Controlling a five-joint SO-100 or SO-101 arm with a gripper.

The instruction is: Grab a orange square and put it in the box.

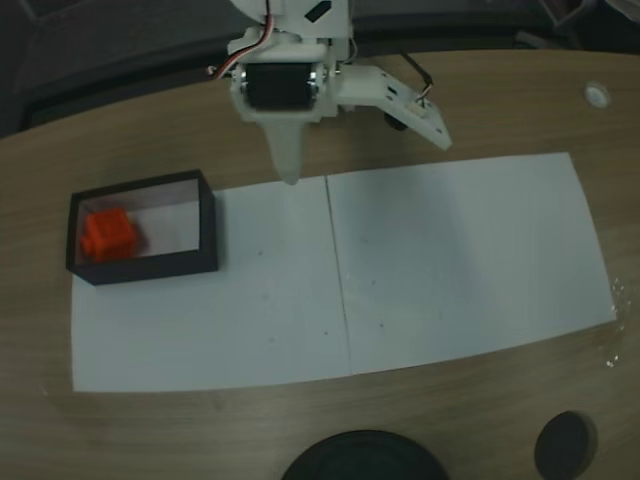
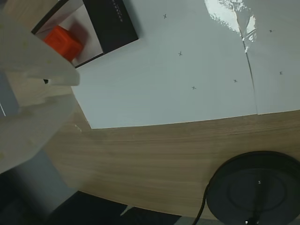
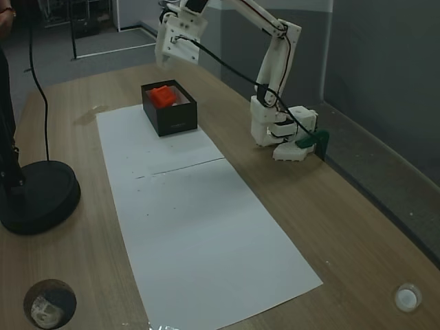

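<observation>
The orange square (image 1: 108,233) lies inside the box (image 1: 208,225), against its left end in a fixed view. In the wrist view the same orange square (image 2: 63,41) rests on the white floor of the box (image 2: 112,23) at the top left. In both fixed views my gripper (image 1: 367,160) hangs above the table just beside the box and is shut with nothing in it. Both fingers point down, closed together. From the side, the gripper (image 3: 167,58) sits higher than the box (image 3: 175,120) and the orange square (image 3: 163,95).
Two white paper sheets (image 1: 450,260) cover the wooden table. A black round stand base (image 3: 34,196) sits by the front edge, also in the wrist view (image 2: 255,187). A dark round hole (image 1: 565,445), a small white cap (image 1: 597,95) and the arm's base (image 3: 282,130) are nearby.
</observation>
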